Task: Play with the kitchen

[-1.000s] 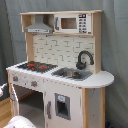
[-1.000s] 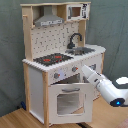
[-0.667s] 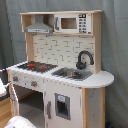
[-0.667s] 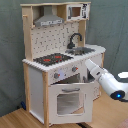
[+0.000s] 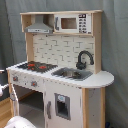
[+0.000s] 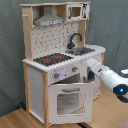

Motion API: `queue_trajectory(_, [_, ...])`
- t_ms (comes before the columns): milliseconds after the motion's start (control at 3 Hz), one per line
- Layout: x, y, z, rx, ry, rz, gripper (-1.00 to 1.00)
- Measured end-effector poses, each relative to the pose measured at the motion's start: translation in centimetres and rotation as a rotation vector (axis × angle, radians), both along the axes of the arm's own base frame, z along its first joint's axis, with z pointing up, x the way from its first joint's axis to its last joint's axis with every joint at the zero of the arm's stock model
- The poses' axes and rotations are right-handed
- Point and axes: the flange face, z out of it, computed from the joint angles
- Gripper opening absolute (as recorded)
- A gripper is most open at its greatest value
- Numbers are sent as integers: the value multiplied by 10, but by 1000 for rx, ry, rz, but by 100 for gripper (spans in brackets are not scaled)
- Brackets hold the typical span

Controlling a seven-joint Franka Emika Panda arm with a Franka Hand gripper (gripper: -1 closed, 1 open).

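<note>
The kitchen (image 6: 60, 65) stands on the wooden floor before a grey curtain. The arm (image 6: 107, 77) reaches in beside the oven door (image 6: 67, 100), seemingly starting to work it. Its claw is hidden, state unclear. Next comes a firm hold on the door.

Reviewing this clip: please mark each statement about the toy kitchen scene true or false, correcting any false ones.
1. The black tap stands behind the sink. True.
2. The microwave sits below the counter. False: it is on the top shelf, beside the grey hood.
3. In the second exterior view, the oven door is swung partly open. True.
4. The robot arm reaches over the hob from above. False: it comes in from the second exterior view's right, level with the front of the kitchen below the counter.
</note>
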Motion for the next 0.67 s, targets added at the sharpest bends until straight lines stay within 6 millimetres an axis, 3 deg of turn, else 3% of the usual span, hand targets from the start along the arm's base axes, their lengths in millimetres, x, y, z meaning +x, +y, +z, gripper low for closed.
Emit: queue_trajectory(667, [0,-1,9,123,158,-28,100])
